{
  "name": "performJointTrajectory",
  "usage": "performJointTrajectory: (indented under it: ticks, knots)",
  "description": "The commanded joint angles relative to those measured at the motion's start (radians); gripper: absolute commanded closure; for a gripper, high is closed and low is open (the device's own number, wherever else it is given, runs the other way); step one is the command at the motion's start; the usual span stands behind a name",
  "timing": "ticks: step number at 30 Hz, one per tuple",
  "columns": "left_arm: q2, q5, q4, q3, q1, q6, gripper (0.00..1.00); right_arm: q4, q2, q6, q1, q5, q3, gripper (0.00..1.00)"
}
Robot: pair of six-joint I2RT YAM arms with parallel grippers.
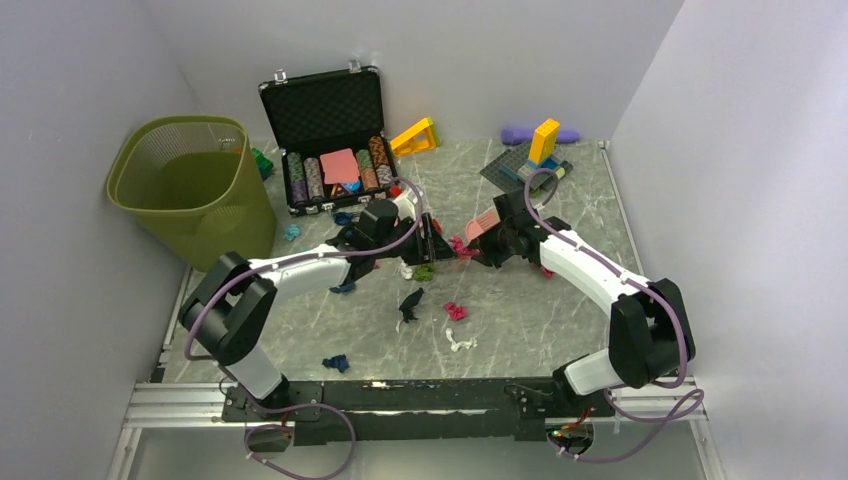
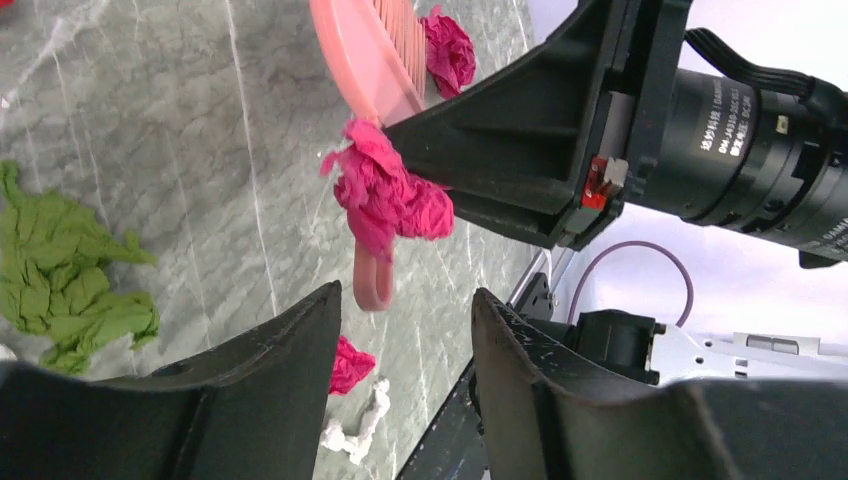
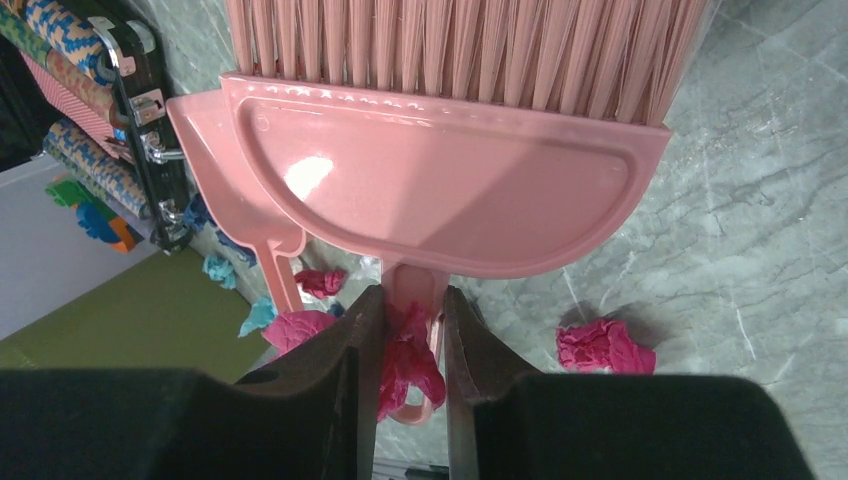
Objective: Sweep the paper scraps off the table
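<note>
Where the right jaws meet, they are clamped on the handle of one pink brush (image 3: 450, 190), and one magenta wad (image 3: 405, 355) sits pressed against that handle between them. The left jaws stand apart with nothing between them, facing the same handle and wad from just beside. One pink dustpan (image 3: 225, 170) lies on the desk, apart from the raised brush. The paper scraps lie loose on the desk (image 1: 570, 330) around both arms. From the left wrist, three more show plainly: one green wad (image 2: 70, 265), one white twist (image 2: 355, 430), and one magenta wad (image 2: 450, 50) by the bristles. From above, further out, I count one black scrap (image 1: 410, 302), one pink (image 1: 455, 310), one blue (image 1: 337, 362) near the front rail and one teal (image 1: 291, 232) close to the bin. At the back left stand one olive mesh wastebasket (image 1: 190, 190) and one open black case (image 1: 322, 105) holding striped chips.
</note>
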Motion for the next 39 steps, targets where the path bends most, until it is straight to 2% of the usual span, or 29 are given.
performJointTrajectory:
  ticks: [1,4,6,10,15,18,21,22,25,26,28,30,32,35,39]
  knots:
    - [0.042,0.010,0.053,0.054,-0.006,-0.013,0.46,0.033,-0.014,-0.002,-0.011,-0.025,0.005,0.78]
    - [0.073,0.024,0.063,0.061,-0.006,-0.020,0.47,0.044,-0.008,-0.007,-0.017,-0.038,0.003,0.78]
    - [0.092,0.038,0.069,0.066,-0.007,-0.024,0.51,0.040,0.001,-0.009,-0.019,-0.043,0.009,0.78]
    - [0.108,0.042,0.088,0.055,-0.011,-0.034,0.52,0.050,0.014,-0.009,-0.019,-0.052,0.013,0.78]
    - [0.133,0.061,0.094,0.071,-0.014,-0.028,0.63,0.066,0.024,-0.007,-0.020,-0.073,0.009,0.78]
    - [0.147,0.066,0.077,0.097,-0.013,-0.001,0.75,0.046,0.019,-0.008,-0.019,-0.058,0.011,0.78]
    - [0.159,0.067,0.047,0.127,-0.012,0.023,0.98,0.032,0.006,0.002,-0.019,-0.043,0.008,0.76]
    - [0.159,0.064,0.030,0.135,-0.014,0.035,1.00,0.024,0.005,0.006,-0.020,-0.040,0.009,0.72]
    - [0.143,0.042,-0.018,0.141,-0.012,0.067,1.00,-0.015,0.009,0.010,-0.022,-0.016,0.025,0.28]
    - [0.136,0.037,-0.031,0.139,-0.013,0.079,1.00,-0.020,0.009,0.004,-0.024,-0.010,0.034,0.17]
    - [0.121,0.031,-0.056,0.130,-0.013,0.094,1.00,-0.022,0.009,-0.020,-0.026,0.000,0.054,0.06]
    - [0.107,0.035,-0.057,0.112,-0.014,0.097,1.00,-0.038,0.006,-0.042,-0.027,0.019,0.078,0.02]
    - [0.092,0.042,-0.051,0.094,-0.013,0.096,1.00,-0.053,-0.002,-0.067,-0.028,0.043,0.095,0.03]
    - [0.075,0.049,-0.032,0.075,-0.013,0.093,1.00,-0.057,-0.031,-0.070,-0.028,0.065,0.069,0.22]
    - [0.067,0.066,-0.009,0.072,-0.014,0.084,1.00,-0.003,-0.070,-0.045,-0.027,0.032,-0.004,0.30]
